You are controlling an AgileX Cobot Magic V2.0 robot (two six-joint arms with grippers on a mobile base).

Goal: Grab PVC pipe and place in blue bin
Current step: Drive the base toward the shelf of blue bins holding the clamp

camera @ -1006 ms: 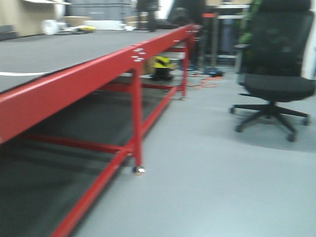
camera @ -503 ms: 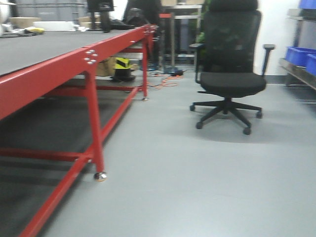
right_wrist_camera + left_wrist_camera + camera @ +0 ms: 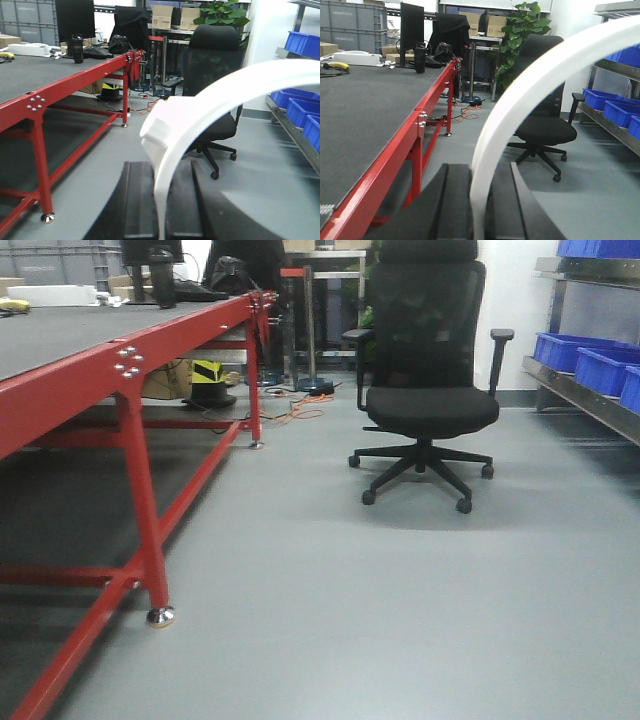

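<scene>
In the left wrist view a white curved PVC pipe [image 3: 492,130] rises from between the black fingers of my left gripper [image 3: 479,210], which is shut on it, and arches off to the upper right. The right wrist view shows a second white curved PVC pipe [image 3: 170,135] with a blocky end, clamped in my shut right gripper [image 3: 161,210]. Blue bins [image 3: 590,360] sit on a metal shelf at the right; they also show as blue bins [image 3: 620,107] and blue bins [image 3: 300,107] in the wrist views. Neither gripper appears in the front view.
A long red-framed table [image 3: 130,370] with a grey top runs along the left. A black office chair [image 3: 425,390] stands on the grey floor ahead, between table and shelf. Cables and a yellow-black object [image 3: 207,375] lie under the table's far end.
The front view has swung to the right: the red table slid left in the frame, the chair moved toward the middle, and the shelf with blue bins came into sight.
</scene>
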